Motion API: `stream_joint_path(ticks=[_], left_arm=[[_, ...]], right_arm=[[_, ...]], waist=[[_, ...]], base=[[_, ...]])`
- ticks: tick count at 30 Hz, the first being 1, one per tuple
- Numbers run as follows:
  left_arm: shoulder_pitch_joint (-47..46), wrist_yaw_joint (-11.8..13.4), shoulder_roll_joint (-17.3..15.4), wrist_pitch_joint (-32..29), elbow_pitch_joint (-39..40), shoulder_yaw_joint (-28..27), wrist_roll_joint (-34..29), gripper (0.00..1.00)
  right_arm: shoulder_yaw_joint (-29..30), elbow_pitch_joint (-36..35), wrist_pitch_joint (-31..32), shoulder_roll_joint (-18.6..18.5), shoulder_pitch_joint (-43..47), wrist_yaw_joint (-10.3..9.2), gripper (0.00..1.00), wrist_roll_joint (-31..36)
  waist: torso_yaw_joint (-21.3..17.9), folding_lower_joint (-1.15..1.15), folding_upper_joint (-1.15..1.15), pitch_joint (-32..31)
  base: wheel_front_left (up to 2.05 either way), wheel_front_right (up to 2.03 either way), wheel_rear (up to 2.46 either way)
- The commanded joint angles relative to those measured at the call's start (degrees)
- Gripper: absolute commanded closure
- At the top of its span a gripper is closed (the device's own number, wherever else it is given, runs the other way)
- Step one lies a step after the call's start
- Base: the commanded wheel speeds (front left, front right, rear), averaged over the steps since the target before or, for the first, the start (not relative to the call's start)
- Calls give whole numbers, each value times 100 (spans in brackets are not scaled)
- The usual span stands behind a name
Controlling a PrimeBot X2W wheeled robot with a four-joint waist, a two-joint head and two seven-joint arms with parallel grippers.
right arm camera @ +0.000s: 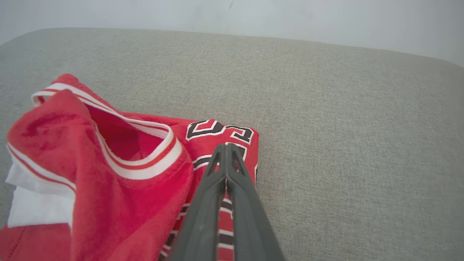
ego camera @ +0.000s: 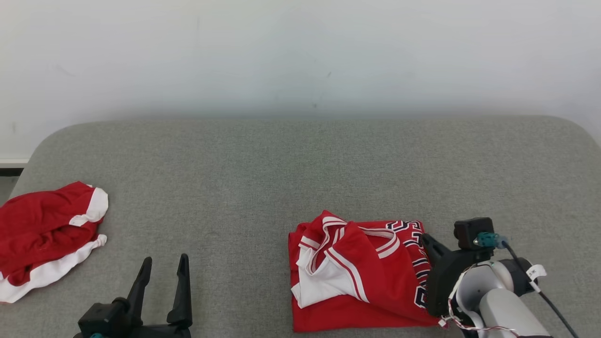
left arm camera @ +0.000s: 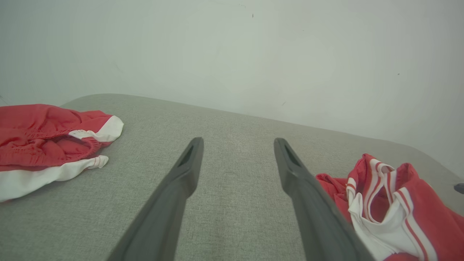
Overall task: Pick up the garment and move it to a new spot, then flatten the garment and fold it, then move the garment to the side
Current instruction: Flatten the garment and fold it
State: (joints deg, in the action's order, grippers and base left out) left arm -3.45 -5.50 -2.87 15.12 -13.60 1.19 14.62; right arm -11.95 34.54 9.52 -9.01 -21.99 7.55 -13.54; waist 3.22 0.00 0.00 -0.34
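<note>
Fold in jersey (ego camera: 366, 281) may spring open if I shove its edge with right gripper (right arm camera: 226, 146), jaws together on nothing; left gripper (ego camera: 165, 258), jaws apart, too far to pin.

A red basketball jersey (ego camera: 361, 281) lies folded into a rough rectangle at the near right of the grey cushioned surface (ego camera: 300, 164) — its striped white-and-red trim and white lining bunched up on the left half, dark white-edged lettering showing along the right edge.
</note>
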Motion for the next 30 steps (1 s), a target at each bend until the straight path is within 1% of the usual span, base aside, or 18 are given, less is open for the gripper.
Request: stream_joint_path(ticks=[1,5,9,10,13,16,20,23,24,26,28,30], left_arm=[[-56,-8,-4,2,-16,-14,-9,0],[-60,-45,-4,2,-36,-30,-29,0],[-92,-64,-4,2,-68,-35,-45,0],[-92,-64,-4,2,-68,-35,-45,0],[-77,-87,-3,2,-92,-47,-58,0],[-65,-102,-4,2,-106,-57,-62,0],[-50,-94,-2,2,-116,-93,-63,0],[-58,-74,-4,2,-118,-122,-56,0],[-56,-68,-3,2,-118,-130,-53,0],[-44,-67,-3,2,-112,-147,-48,0],[-26,-61,-4,2,-101,-156,-46,0],[3,-52,-4,2,-78,-167,-42,0]], right_arm=[[13,97,-25,97,40,-14,100,99],[-161,338,-22,292,-109,-14,100,212],[-648,558,-29,474,-221,-14,100,111],[-648,558,-29,474,-221,-14,100,111],[-1180,647,-6,551,-280,-14,100,-39],[-1814,594,35,606,-286,-14,100,-357],[-2775,296,133,610,-231,-15,100,-921],[-3236,-9,123,607,-258,-15,100,-1406],[-3290,-111,101,606,-263,-15,100,-1598],[-3373,-272,26,608,-380,-14,100,-1744],[-3285,-375,-117,607,-423,-15,100,-1852],[-3098,-462,-324,567,-460,-14,100,-1825]], waist=[[44,0,0,25],[116,0,0,52],[196,0,0,65],[196,0,0,65],[237,0,0,56],[262,0,0,44],[256,0,0,30],[221,0,0,10],[202,0,0,2],[160,0,0,-16],[122,0,0,-39],[80,0,0,-68]], base=[[0,0,0],[0,0,0],[0,0,0],[0,0,0],[0,0,0],[0,0,0],[0,0,0],[0,0,0],[0,0,0],[0,0,0],[0,0,0],[0,0,0]])
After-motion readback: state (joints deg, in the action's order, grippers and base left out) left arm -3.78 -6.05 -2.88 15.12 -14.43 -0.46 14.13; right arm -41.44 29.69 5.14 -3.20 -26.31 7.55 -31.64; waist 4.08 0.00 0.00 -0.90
